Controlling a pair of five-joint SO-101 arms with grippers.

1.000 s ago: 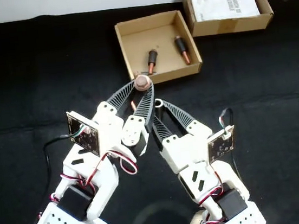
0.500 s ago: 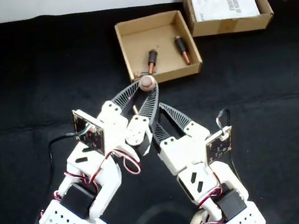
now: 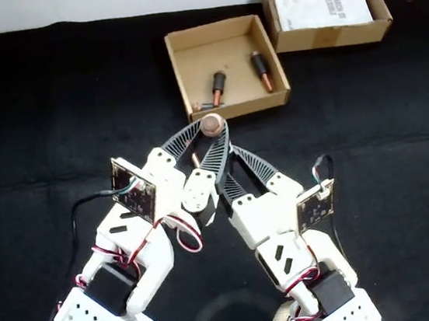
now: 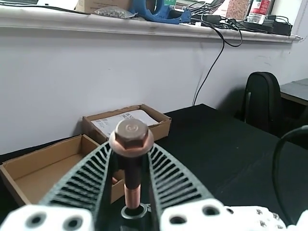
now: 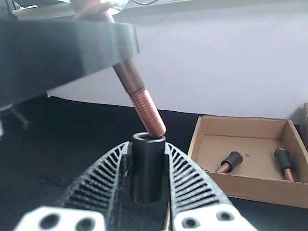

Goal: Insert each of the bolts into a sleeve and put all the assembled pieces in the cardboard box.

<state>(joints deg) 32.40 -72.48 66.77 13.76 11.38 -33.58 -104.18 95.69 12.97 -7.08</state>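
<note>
Black surface [image 3: 36, 112] carried your work at centre frame. Your left end effector [image 3: 211, 132] clamped the bolt [image 4: 131, 137] just below its head, thread pointing down, so it could feed in. Your right end effector [image 5: 147, 147] gripped the sleeve [image 5: 147, 171] upright beneath, bore open, with the bolt tip at its mouth. Upper centre, the cardboard box [image 3: 180, 71] held two assembled pieces [image 3: 218, 87].

I see the black-covered bench [image 3: 32, 112] from the high view. At one o'clock on it sits a carton [image 3: 330, 35] holding a printed sheet [image 3: 321, 4]. My left wrist view shows a white wall [image 4: 72, 77], a black chair [image 4: 262, 101] and cables [image 4: 221, 21] on a ledge [image 4: 72, 21].
</note>
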